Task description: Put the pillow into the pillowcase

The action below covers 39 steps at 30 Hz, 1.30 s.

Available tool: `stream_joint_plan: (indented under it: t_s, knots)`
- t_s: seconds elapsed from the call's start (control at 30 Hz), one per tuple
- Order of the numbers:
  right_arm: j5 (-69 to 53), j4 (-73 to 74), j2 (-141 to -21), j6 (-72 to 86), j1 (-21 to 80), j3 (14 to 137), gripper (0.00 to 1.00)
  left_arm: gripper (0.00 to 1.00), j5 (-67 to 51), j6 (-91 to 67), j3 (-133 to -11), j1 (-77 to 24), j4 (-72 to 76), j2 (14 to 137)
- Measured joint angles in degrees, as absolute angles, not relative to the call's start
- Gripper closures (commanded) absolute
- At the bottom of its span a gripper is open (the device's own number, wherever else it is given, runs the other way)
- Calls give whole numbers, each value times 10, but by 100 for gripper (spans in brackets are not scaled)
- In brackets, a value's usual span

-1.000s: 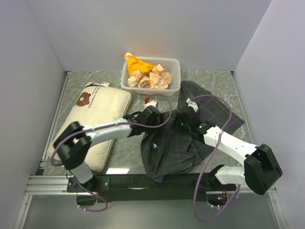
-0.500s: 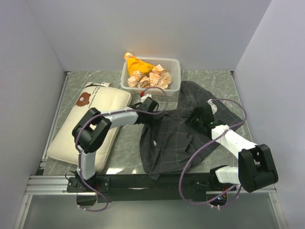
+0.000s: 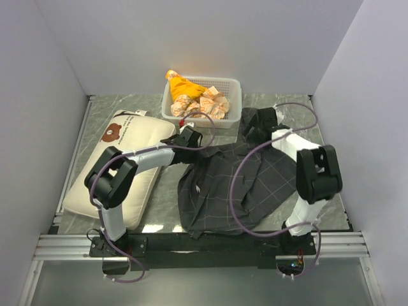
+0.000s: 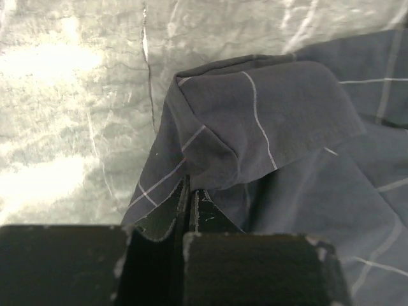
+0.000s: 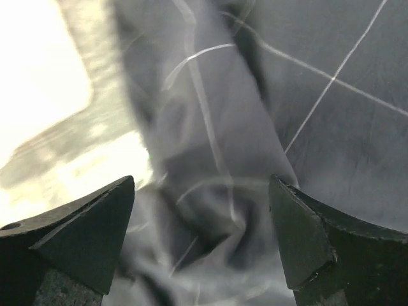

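- Across the table (image 3: 167, 194), the pillowcase (image 3: 236, 185) lies crumpled right of centre. Its mouth is not spread, so you are at the step of finding and opening it.
- On the left lies the pillow (image 3: 143, 137), flat, bear face at the far end. It is wholly outside the case and just beside its left edge; none of the insertion is done yet.
- At the back stands the white basket (image 3: 233, 83), near the case's far edge; keep your lift clear of it.
- Your left gripper (image 4: 189, 203) is clenched on a folded edge at the case's far-left corner, with cloth pinched between the fingers.
- Your right gripper (image 5: 201, 191) hangs released, jaws wide, over the far-right folds, grasping nothing.
- Next, by my judgement, lower the right and take one layer of hem only, then draw the two holds apart so the mouth faces the pillow. You cannot tell from here whether the left pinch holds one layer or both.
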State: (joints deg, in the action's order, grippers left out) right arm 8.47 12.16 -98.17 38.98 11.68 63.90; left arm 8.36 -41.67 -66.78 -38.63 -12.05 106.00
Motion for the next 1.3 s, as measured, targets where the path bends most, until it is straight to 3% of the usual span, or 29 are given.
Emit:
stream_joint_plan:
  t_s: [0.1,0.13,0.23,0.57,0.67,0.7,0.73,0.8,0.83,0.9,1.13,1.27,1.3]
  knots:
    - [85,139,-1043,387,102,666,45,99,79,-416,-667,-387,-125,1038]
    - [82,145,-1052,386,93,666,71,99,79,-416,-665,-387,-127,1028]
    - [72,162,-1059,382,61,666,100,99,80,-416,-663,-386,-132,1002]
    - [127,221,-997,378,-62,679,100,90,79,-417,-648,-352,-141,951]
    - [142,239,-963,381,-78,684,95,78,67,-423,-646,-329,-135,949]
    - [146,243,-960,380,-79,689,89,73,68,-422,-646,-324,-135,949]
    - [146,247,-959,379,-81,698,68,70,68,-420,-646,-321,-136,948]
    - [143,250,-962,378,-82,716,40,54,67,-414,-647,-312,-140,948]
    - [141,252,-962,375,-81,724,32,51,67,-412,-649,-310,-145,948]
    - [142,261,-962,364,-72,741,30,45,63,-407,-658,-308,-150,948]
    - [141,270,-902,322,58,745,32,51,54,-403,-676,-323,-152,935]
    - [124,244,-807,290,164,671,40,51,62,-427,-589,-383,-131,879]
    - [116,231,-783,284,195,642,47,51,63,-433,-560,-401,-128,860]
